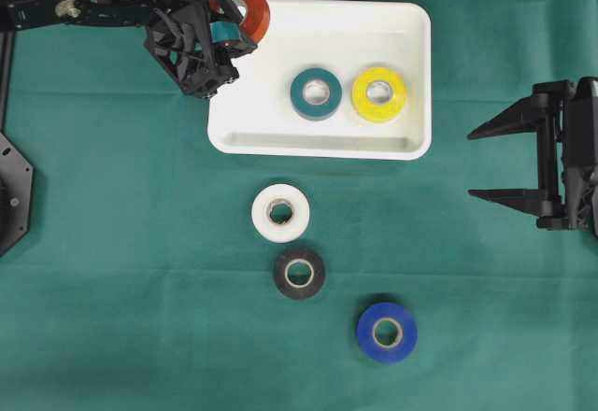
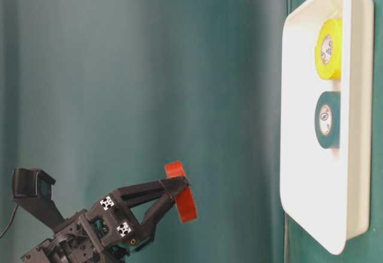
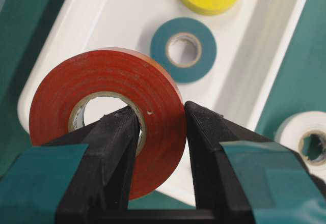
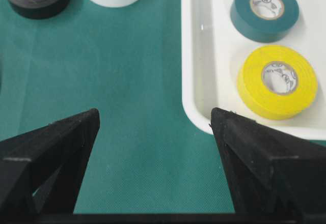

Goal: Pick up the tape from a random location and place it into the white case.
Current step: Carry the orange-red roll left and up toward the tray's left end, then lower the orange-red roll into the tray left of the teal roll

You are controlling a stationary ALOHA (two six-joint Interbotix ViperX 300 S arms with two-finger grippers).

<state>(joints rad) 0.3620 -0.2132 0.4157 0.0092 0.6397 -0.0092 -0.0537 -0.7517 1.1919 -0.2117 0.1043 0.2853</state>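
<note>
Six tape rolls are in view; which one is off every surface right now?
The red roll, pinched through its wall by the left gripper above the white case's corner. The others lie flat in the case or on the cloth.

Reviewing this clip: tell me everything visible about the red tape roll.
The red tape roll is a glossy orange-red ring of wound tape on a pale inner core. The left gripper is shut on it, one finger through the core hole and the other against the outer face, pinching the ring's wall. It hangs lifted off the cloth, near the upper left corner of the white case, not yet set down inside. Nothing else touches it.
</note>
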